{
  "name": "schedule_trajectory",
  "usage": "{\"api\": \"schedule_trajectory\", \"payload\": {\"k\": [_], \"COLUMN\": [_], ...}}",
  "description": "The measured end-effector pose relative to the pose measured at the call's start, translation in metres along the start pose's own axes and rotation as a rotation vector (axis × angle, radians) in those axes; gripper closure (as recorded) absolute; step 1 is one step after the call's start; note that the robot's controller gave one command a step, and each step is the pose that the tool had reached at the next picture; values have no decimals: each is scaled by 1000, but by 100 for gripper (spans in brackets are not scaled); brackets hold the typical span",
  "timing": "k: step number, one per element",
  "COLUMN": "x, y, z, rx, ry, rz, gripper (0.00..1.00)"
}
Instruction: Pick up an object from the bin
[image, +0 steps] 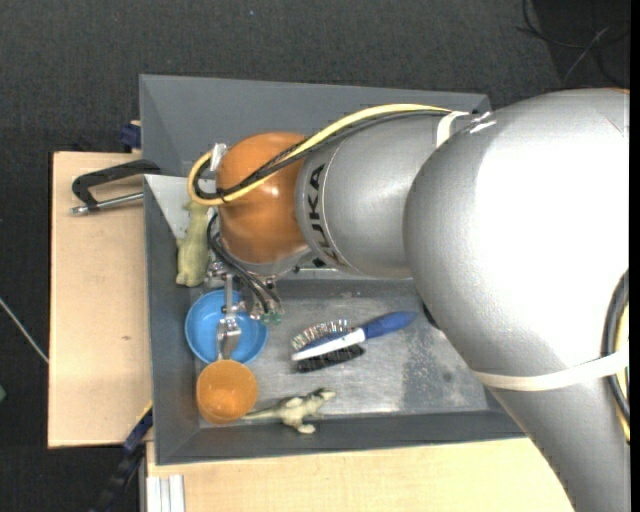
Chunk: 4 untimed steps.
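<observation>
Blue smooth bowl (205, 335) beside orange round cup (226, 390).

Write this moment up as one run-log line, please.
stage: gripper low over blue bowl | place: left side of bin | nearest: orange cup, blue-handled brush | pick: not yet done

The grey metal bin (440, 375) holds a blue bowl (208, 338) and an orange cup (227, 390), touching, by its left wall. A blue-handled brush (345, 338) and a pale toy dinosaur (295, 408) lie nearby.
</observation>
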<state>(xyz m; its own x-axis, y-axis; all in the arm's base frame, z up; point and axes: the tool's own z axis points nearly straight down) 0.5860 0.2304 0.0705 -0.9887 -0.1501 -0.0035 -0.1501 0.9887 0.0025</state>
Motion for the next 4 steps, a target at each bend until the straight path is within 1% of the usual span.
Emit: {"api": "schedule_trajectory", "payload": {"k": [1, 2, 3, 4], "x": [-7, -12, -15, -15], "y": [3, 0, -1, -1], "z": [-32, -50, -2, -3], "rx": [0, 0, 2, 1], "ry": [-5, -4, 4, 4], "rz": [-83, -245, -477, -475], "gripper": [0, 0, 0, 0]}}
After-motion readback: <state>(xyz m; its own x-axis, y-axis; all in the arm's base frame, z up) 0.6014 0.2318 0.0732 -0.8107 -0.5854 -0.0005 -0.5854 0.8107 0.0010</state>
